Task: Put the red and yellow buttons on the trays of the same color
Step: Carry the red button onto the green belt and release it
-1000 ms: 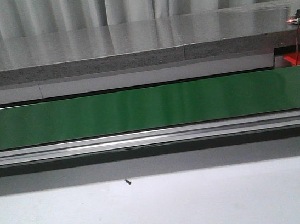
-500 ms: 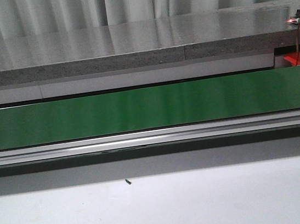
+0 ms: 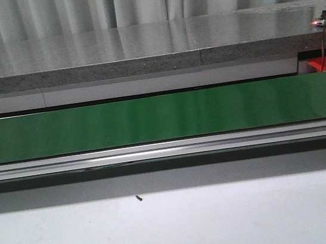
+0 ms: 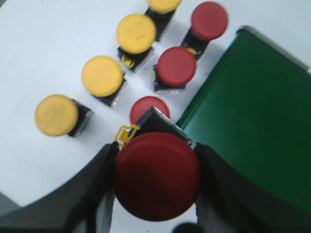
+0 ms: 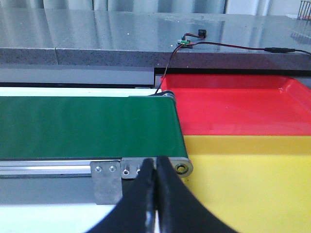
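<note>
The green conveyor belt (image 3: 162, 117) is the biggest thing here, running straight across the front view from nine o'clock to three o'clock, with a grey stone ledge (image 3: 141, 46) behind it and the white desk (image 3: 177, 228) in front; nothing rides on the belt in that view. Past its three-o'clock end sit the two trays, seen best from the right wrist: the red tray (image 5: 233, 104) farther back and the yellow tray (image 5: 248, 179) nearer, edge to edge, so that buttons coming off the belt can be sorted by colour, I would guess. The right end effector (image 5: 156, 194) hangs just before the belt's end roller with its dark fingers pressed together and nothing between them, which reads to me as waiting at the receiving end. At the other end, the left end effector (image 4: 156, 182) is clamped on a red button (image 4: 156, 175), the fingers squeezing either side of its wide cap, lifted above the desk right beside the belt's edge; that placing suggests it is about to be set on the belt. Below it the remaining buttons stand on the desk in two loose rows: four yellow buttons (image 4: 102, 75) on one side and three more red ones (image 4: 177, 65) on the side nearer the belt, one of them partly hidden under the held button. Smallest of all, a little wired sensor (image 5: 187, 41) with its cable sits on the ledge above the trays.
</note>
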`<state>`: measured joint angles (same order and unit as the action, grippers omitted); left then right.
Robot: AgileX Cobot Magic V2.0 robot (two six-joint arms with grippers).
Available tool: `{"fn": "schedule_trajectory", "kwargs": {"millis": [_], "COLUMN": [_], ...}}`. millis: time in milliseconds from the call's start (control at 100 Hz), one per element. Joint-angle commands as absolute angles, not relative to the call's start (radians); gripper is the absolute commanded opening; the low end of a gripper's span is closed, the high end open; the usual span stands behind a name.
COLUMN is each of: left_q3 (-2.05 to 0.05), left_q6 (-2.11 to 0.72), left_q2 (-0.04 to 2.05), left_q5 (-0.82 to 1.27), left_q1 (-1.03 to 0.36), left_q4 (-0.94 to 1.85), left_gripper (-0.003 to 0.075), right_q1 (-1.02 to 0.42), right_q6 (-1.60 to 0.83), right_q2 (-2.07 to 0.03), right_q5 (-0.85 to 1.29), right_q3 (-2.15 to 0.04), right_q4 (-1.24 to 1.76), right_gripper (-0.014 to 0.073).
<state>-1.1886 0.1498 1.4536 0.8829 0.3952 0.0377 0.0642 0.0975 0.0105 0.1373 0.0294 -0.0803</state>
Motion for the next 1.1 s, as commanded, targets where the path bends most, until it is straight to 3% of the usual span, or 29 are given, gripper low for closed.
{"fn": "schedule_trajectory", "kwargs": {"millis": [0,420,510,750,1090], "left_q3": [-1.263,-1.288,-1.288,-1.288,-1.292], "left_q6": [0.148,0.148,0.148,0.148,0.079], "left_q2": [1.445,1.595,1.612,1.624,1.557], "left_q5": [0.867,0.86,0.86,0.862,0.845], "left_q1": [0.348,0.23,0.228,0.228,0.226], "left_q4": [0.048,0.052,0.052,0.059,0.192], "left_gripper": [0.0114,0.0128,0.02,0.0503,0.0533], "right_q1": [0.063,0.063,0.063,0.063,0.063], "right_q6": [0.09,0.09,0.09,0.09,0.09], "right_q2": [0.029,0.029,0.029,0.029,0.029], "right_q5": [0.066,0.066,0.066,0.066,0.066], "right_q3": [0.011,0.011,0.011,0.011,0.011], "right_q4": [-0.081,-0.081,-0.081,-0.081,-0.081], "right_gripper": [-0.0067,-0.0067,-0.0067,-0.0067,-0.0067]}}
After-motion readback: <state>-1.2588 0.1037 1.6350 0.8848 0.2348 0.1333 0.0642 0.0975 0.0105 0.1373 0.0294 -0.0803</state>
